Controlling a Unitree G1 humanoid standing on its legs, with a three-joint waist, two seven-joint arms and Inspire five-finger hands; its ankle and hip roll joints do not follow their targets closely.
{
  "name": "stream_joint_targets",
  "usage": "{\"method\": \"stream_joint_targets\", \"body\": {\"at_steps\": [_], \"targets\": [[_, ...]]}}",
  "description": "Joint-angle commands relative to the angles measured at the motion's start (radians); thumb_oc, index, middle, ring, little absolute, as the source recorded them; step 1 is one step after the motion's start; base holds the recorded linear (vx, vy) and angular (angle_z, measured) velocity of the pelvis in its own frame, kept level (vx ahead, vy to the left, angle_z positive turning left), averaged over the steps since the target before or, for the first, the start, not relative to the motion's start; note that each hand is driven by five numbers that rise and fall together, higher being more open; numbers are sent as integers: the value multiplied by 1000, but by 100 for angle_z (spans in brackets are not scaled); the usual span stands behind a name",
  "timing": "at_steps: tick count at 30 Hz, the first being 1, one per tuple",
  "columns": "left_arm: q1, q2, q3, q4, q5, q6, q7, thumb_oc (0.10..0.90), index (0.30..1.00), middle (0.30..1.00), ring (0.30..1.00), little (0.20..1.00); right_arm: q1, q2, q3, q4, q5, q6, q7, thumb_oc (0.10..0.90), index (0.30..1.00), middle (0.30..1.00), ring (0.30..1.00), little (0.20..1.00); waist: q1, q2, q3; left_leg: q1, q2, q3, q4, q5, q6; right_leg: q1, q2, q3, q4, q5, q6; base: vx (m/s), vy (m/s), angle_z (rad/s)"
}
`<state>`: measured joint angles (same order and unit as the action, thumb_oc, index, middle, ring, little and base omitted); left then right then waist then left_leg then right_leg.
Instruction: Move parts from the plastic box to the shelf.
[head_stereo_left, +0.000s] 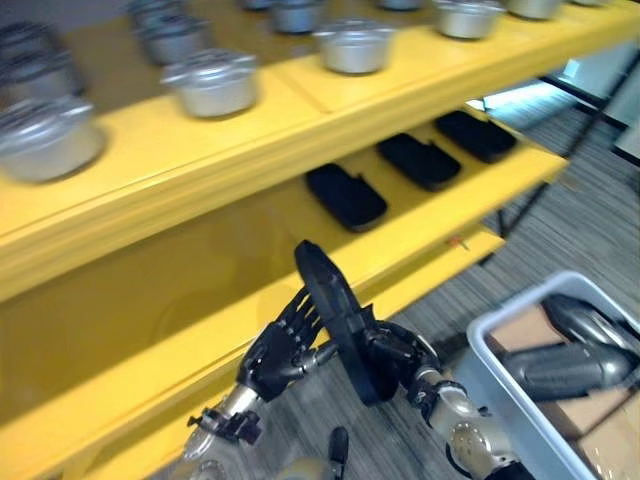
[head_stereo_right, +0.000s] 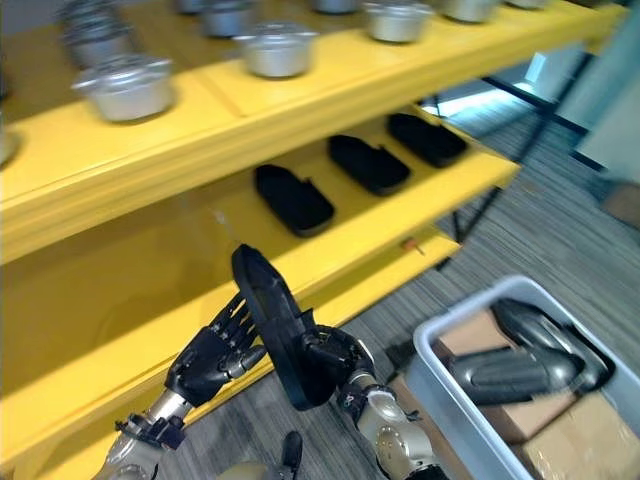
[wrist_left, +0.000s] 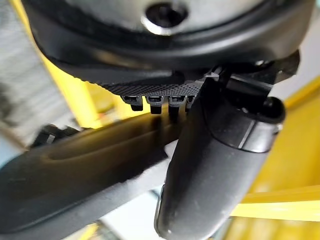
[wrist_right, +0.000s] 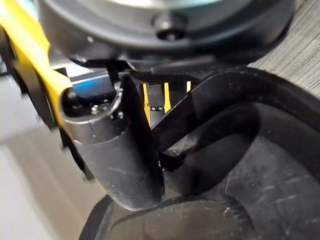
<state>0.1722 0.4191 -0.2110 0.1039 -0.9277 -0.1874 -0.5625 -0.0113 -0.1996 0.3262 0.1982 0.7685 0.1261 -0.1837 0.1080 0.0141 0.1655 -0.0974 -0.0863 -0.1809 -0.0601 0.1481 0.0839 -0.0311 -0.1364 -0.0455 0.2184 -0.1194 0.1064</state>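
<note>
Fingers of right hand around black part

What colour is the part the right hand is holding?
Black. The part, held on edge by the right hand, shows best in the left eye view.

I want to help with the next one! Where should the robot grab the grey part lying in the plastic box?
Probably around its middle, coming down from above. The grey part lies long and flat across the plastic box, open on top, so fingers could likely wrap its narrow body. The box walls block its sides.
</note>
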Motion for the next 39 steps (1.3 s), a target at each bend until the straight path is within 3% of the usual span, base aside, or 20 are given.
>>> {"method": "stream_joint_targets", "body": {"at_steps": [1, 3, 5, 8, 12, 15, 16, 20, 21, 23, 25, 27, 31, 36, 39], "targets": [[-46, -29, -17, -182, 19, -34, -76, 900, 1000, 1000, 1000, 1000, -53, 11, -6, -145, 29, -14, 45, 400, 300, 300, 300, 300, -33, -19, -53, 57, 24, 51, -3, -56, -17, -21, 96, 4, -119, 159, -48, 133, 17, 221], [-40, -48, -9, -186, 16, -37, -41, 900, 1000, 1000, 1000, 1000, -31, 10, 7, -152, 45, 24, 52, 400, 300, 300, 300, 300, -40, -26, -58, 55, 4, 10, -2, -52, -17, -15, 155, 40, -117, 140, -78, 128, -5, 113], [-36, -63, 2, -188, 7, -39, -23, 900, 1000, 1000, 1000, 1000, -24, 14, 8, -139, 42, 22, 61, 400, 300, 300, 300, 300, -42, -29, -56, 55, -13, -13, 7, -52, -15, -9, 183, 61, -125, 136, -94, 95, -29, 70], [-41, -82, 32, -178, 29, -62, 4, 900, 1000, 1000, 1000, 1000, -59, 5, 16, -78, 22, -46, 90, 400, 300, 300, 300, 300, -25, -25, -50, 10, -40, -32, 41, -52, -12, -24, 187, 85, -164, 160, -104, 8, -107, 27], [-29, -90, 57, -177, 36, -100, 35, 900, 1000, 1000, 1000, 1000, -76, -10, 14, -100, -36, -52, 117, 400, 300, 300, 300, 300, -25, -20, -51, -14, -50, 13, 108, -91, -13, -25, 170, 66, -178, 160, -104, 33, -77, 17], [-50, -103, 71, -169, 6, -77, 16, 900, 1000, 1000, 1000, 1000, -62, -22, 5, -127, -71, -87, 78, 400, 300, 300, 300, 300, -57, -21, -47, -40, -1, 192, 184, -122, -38, -32, 136, -10, -170, 156, -102, -30, -18, 48], [-65, -116, 70, -158, 12, -74, 0, 900, 1000, 1000, 1000, 1000, -53, -26, -11, -134, -98, -106, 66, 400, 300, 300, 300, 300, -78, -23, -46, -42, 35, 267, 208, -133, -51, -40, 116, -59, -153, 151, -102, -37, 36, 150], [-50, -124, 67, -168, 45, -79, -3, 900, 1000, 1000, 1000, 1000, -66, -38, -26, -109, -57, -90, 88, 400, 300, 300, 300, 300, -76, -19, -48, -12, 59, 203, 175, -121, -59, -44, 106, -40, -135, 148, -104, 80, 140, 85], [-43, -121, 67, -181, 56, -82, 10, 900, 1000, 1000, 1000, 1000, -75, -39, -30, -97, -35, -72, 89, 400, 300, 300, 300, 300, -69, -16, -53, 5, 79, 152, 140, -103, -67, -39, 103, -21, -135, 143, -106, 108, 167, -10], [-41, -116, 69, -192, 52, -74, 16, 900, 1000, 1000, 1000, 1000, -86, -35, -40, -83, -24, -53, 82, 400, 300, 300, 300, 300, -66, -10, -59, 29, 138, 115, 90, -63, -97, -16, 92, -9, -141, 132, -104, 161, 267, -13], [-51, -113, 78, -185, 54, -70, -13, 900, 1000, 1000, 1000, 1000, -98, -31, -53, -85, -20, -50, 40, 400, 300, 300, 300, 300, -72, -1, -65, 22, 230, 129, 61, -5, -137, 18, 53, -15, -143, 117, -92, 155, 478, -28], [-67, -98, 75, -170, 56, -95, -26, 900, 1000, 1000, 1000, 1000, -94, -36, -61, -84, 1, -58, 25, 400, 300, 300, 300, 300, -82, 10, -71, 51, 239, 162, 48, -23, -142, 20, 32, -31, -139, 110, -81, 72, 529, 2], [-63, -48, 97, -181, 101, -203, -7, 900, 1000, 1000, 1000, 1000, -53, -29, -118, -88, 3, -93, 11, 400, 300, 300, 300, 300, -90, 16, -77, 88, 208, 180, 24, -52, -130, 28, -13, -46, -121, 111, -43, 59, 463, 8], [-47, -22, 131, -206, 92, -182, -38, 900, 1000, 1000, 1000, 1000, -49, -9, -196, -60, -5, -104, -14, 400, 300, 300, 300, 300, -67, -4, -88, 105, 159, 187, 4, -73, -88, 42, -41, -87, -87, 108, -17, 49, 247, 13], [-38, -10, 142, -217, 101, -172, -24, 900, 1000, 1000, 1000, 1000, -58, 0, -215, -44, 8, -73, -15, 400, 300, 300, 300, 300, -53, -17, -76, 128, 138, 192, -9, -80, -59, 2, -47, -96, 16, 133, -2, 27, 82, 15]]}}
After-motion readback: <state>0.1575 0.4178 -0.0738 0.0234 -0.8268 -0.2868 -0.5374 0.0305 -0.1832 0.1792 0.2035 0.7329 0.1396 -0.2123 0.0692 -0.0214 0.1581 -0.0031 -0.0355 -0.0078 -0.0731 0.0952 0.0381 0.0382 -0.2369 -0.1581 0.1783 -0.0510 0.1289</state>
